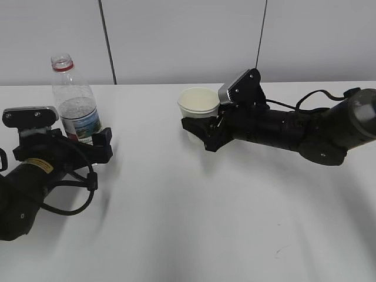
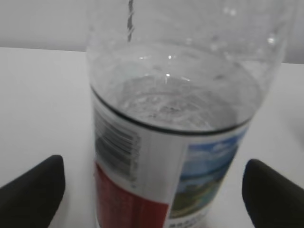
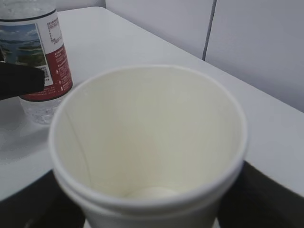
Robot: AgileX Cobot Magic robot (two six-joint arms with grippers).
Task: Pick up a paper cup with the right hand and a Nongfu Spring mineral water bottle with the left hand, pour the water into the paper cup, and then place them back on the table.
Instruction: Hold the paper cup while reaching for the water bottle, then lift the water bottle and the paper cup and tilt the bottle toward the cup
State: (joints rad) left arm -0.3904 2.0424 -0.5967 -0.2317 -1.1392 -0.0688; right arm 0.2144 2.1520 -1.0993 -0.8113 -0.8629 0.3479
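- The clear plastic Nongfu Spring mineral water bottle (image 1: 74,100), uncapped with a red neck ring, stood upright near the back left edge of the plain white table (image 1: 194,223).
- The water (image 2: 171,104) reached roughly to the label's top.
- The black left hand (image 1: 88,144) with the yellow sticker had its jaws spread wide either side of the bottle, clear of it.
- The small cream-white paper cup (image 1: 198,106) sat near the back edge, mid-table, with the black right hand (image 1: 200,126) closed around it.
- The cup looked dry inside; whether pouring was done or still ahead could not be told.
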